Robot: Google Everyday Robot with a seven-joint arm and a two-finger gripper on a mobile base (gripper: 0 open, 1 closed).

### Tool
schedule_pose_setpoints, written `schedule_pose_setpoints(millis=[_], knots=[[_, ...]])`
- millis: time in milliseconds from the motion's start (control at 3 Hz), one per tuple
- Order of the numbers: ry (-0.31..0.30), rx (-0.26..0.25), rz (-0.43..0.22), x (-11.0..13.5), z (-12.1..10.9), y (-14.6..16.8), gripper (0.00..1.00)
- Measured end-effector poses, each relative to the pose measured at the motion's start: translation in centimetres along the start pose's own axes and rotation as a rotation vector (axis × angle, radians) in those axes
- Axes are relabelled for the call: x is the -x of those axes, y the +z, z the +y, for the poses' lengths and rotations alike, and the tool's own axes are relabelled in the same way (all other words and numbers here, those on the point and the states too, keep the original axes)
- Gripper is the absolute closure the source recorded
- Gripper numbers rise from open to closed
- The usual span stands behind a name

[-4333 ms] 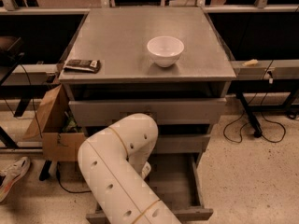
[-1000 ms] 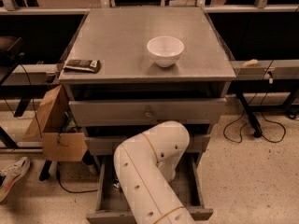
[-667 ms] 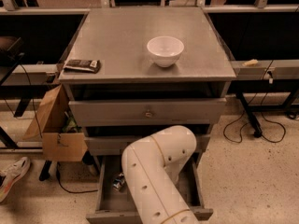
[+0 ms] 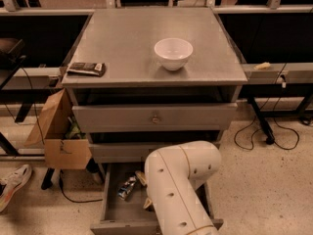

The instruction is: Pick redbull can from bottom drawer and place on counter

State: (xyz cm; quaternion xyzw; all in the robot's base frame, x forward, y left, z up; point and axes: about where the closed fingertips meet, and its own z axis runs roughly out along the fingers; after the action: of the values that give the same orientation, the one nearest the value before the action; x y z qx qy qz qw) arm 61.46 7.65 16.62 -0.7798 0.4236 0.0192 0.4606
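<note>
Bottom drawer [image 4: 104, 200] is pulled open, upper two shut. Redbull can [image 4: 126, 187] lies on its side on the drawer floor, left of centre, angled diag. Arm elbow hides most of the drawer interior. Gripper [image 4: 145, 191] is down inside the drawer, just right of the can. Two tan fingers [image 4: 141, 178] poke out from behind the arm, apart, nothing between them, so can not gripped yet. Imo step = closing in for the grasp; can lies flat, so fingers must straddle its narrow body. Worktop [image 4: 122, 38] carries white bowl [image 4: 173, 53] mid and dark packet [image 4: 86, 68] at front-left edge, so drop zone prob a bare patch.
</note>
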Motion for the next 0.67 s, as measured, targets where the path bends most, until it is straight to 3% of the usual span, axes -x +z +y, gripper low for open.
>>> schedule_pose_setpoints(millis=[667], knots=[[0.025,0.003,-0.039,0.01,-0.01,0.15,0.00]])
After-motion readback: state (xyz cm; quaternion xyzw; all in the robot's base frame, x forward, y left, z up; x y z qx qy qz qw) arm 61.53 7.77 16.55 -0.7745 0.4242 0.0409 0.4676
